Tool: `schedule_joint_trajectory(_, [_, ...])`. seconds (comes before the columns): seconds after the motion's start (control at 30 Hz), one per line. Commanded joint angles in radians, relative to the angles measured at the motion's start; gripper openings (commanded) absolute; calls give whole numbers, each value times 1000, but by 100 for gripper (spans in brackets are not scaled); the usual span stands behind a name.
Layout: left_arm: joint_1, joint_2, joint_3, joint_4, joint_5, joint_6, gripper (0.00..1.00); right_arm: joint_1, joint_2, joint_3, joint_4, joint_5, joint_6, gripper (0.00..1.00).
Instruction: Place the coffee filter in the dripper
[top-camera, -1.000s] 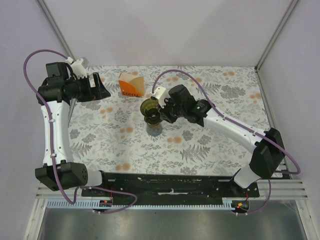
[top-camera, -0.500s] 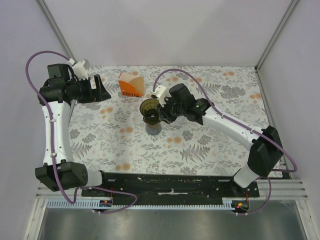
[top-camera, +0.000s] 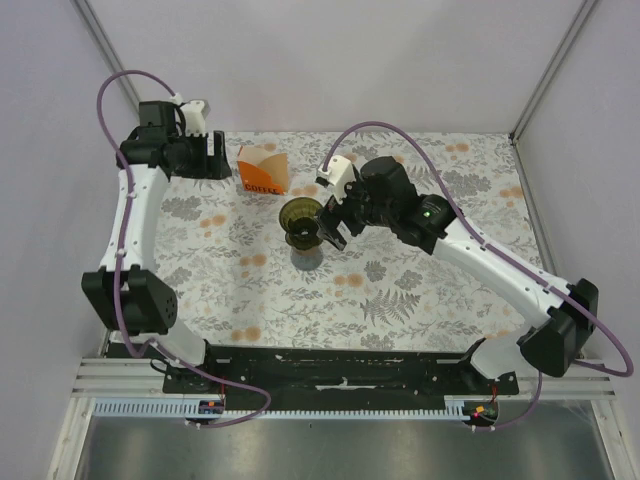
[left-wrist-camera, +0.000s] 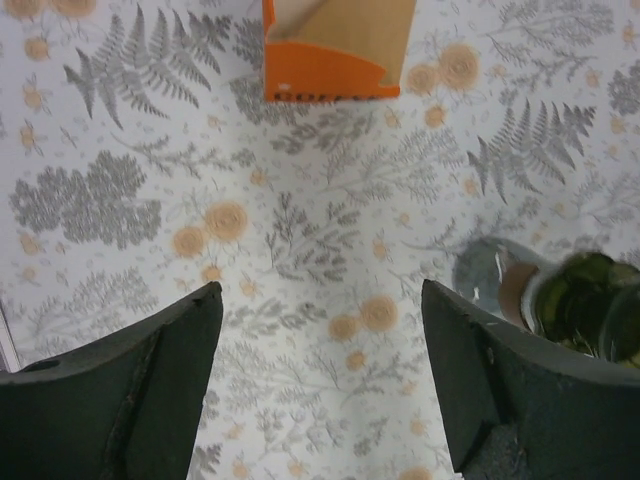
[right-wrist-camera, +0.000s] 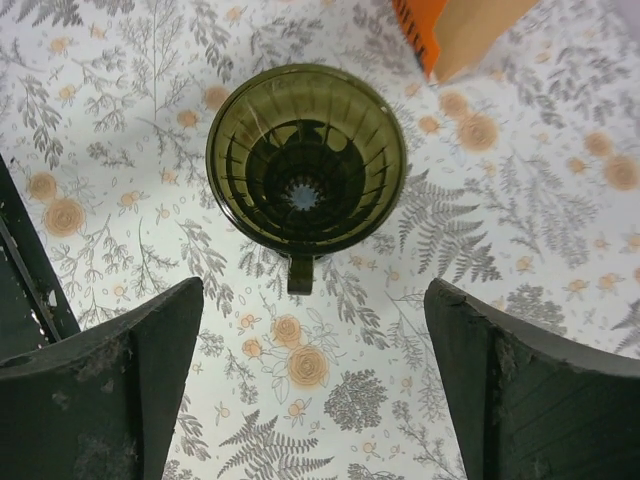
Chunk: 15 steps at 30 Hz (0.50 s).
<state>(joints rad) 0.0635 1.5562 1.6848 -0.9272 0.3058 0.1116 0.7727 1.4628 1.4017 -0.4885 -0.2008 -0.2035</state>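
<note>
Near the middle of the bench (top-camera: 420, 290) stood the dripper (top-camera: 301, 221), upright on its round base and empty: the right wrist view looked straight down its ribbed cone to the hole at the bottom, with no paper in it. Its small handle (right-wrist-camera: 300, 272) pointed toward the right gripper (top-camera: 333, 222), which hung just right of the dripper with its fingers spread wide and nothing between them. At the far left, the left gripper (left-wrist-camera: 320, 295) hovered just left of the orange and white carton (top-camera: 262, 170), its fingers likewise well apart and holding nothing. The coffee filter (left-wrist-camera: 345, 30) appeared to be the tan paper showing in the open mouth of that carton (how many sheets lay there could not be told), so it sat well apart from the dripper and the placing was not yet begun. By my judgement the filter would be very light, thin and limp, quick to crease or fold over, and liable to drag a second sheet out with it. A gentle pinch on its exposed rounded edge looked the best hold, letting it hang point-down for lowering into the cone. The dripper itself looked light enough to slide if nudged.
</note>
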Motion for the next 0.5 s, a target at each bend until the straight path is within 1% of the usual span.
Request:
schedule_joint_trajectory(0.0, [-50, 198, 177, 94, -146, 36, 86, -15, -97, 30, -7, 67, -11, 98])
schedule_joint_trajectory(0.03, [-50, 262, 231, 94, -166, 33, 86, -19, -108, 22, -7, 86, -10, 98])
schedule_joint_trajectory(0.07, [-86, 312, 278, 94, -181, 30, 86, -26, -117, 14, -7, 107, -8, 98])
schedule_joint_trajectory(0.2, [-132, 511, 484, 79, -264, 46, 86, -58, -148, -15, -16, 147, 1, 98])
schedule_joint_trajectory(0.27, [-157, 591, 559, 79, -301, 68, 87, -72, -163, -29, -15, 152, 6, 98])
schedule_joint_trajectory(0.3, [-166, 635, 590, 79, -348, 79, 87, -78, -171, -33, -18, 152, 7, 98])
schedule_joint_trajectory(0.37, [-174, 706, 654, 79, -379, 92, 87, -87, -179, -43, -16, 155, 9, 98])
schedule_joint_trajectory(0.43, [-175, 766, 703, 80, -408, 94, 82, -93, -183, -49, -18, 155, 13, 98])
schedule_joint_trajectory(0.47, [-174, 789, 714, 80, -418, 94, 77, -95, -186, -50, -21, 155, 13, 98])
